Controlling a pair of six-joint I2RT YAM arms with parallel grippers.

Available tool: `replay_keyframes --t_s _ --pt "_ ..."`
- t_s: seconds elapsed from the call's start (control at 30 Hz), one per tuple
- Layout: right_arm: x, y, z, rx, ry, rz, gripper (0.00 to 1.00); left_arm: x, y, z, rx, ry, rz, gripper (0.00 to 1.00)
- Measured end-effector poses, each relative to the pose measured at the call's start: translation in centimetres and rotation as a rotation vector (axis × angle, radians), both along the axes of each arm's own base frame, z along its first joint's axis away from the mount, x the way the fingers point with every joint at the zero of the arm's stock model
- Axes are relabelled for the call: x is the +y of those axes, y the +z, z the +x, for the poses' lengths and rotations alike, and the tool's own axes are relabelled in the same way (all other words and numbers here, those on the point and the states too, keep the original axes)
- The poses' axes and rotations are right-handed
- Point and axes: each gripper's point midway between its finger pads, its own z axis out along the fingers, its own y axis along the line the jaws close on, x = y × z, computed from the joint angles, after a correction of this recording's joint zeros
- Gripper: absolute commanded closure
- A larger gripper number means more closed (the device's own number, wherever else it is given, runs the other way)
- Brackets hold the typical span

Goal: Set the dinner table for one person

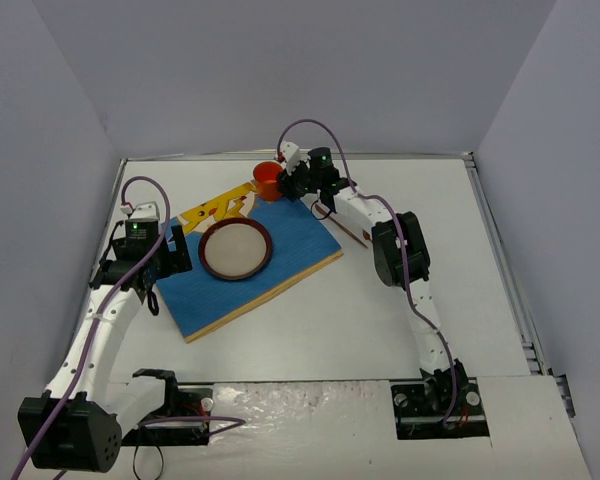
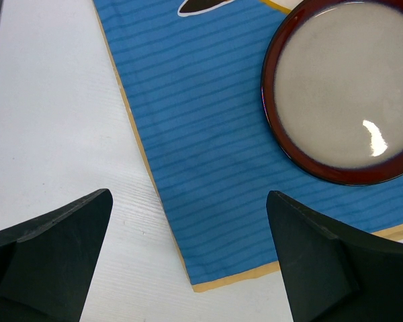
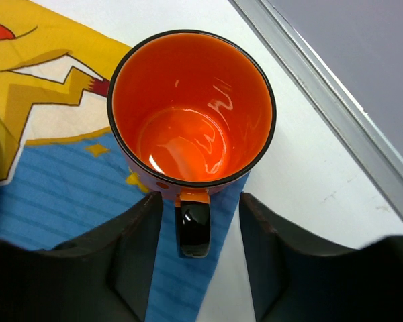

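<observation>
Hovers with left gripper (image 2: 188, 198) spread wide and empty over the mat (image 2: 208, 134) edge, near the plate (image 2: 342, 87). Straddles the mug (image 3: 191, 107) handle with right gripper (image 3: 200, 201), fingers parted, touching neither side. Has the mug upright on the mat's far corner, mat and all resting on the white table (image 1: 310, 330) under both arms.

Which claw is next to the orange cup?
The right claw, straddling the black handle of the orange cup; the left claw hangs over the placemat.
</observation>
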Motion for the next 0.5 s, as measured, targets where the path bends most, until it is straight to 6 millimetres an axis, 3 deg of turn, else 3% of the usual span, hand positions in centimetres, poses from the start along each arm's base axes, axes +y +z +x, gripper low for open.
replay_keyframes --t_s 0.17,0.3,0.5 --pt "-0.7 0.5 0.0 -0.009 -0.02 -0.005 0.4 0.0 0.0 0.0 -0.001 0.0 0.0 0.03" --pt "-2.6 1.3 -1.8 0.019 -0.043 -0.02 0.35 0.0 0.1 0.0 -0.003 0.0 0.0 0.03" --pt "-8.9 5.0 -5.6 0.053 -0.165 -0.021 0.3 0.1 0.4 -0.1 -0.016 0.002 0.003 0.03"
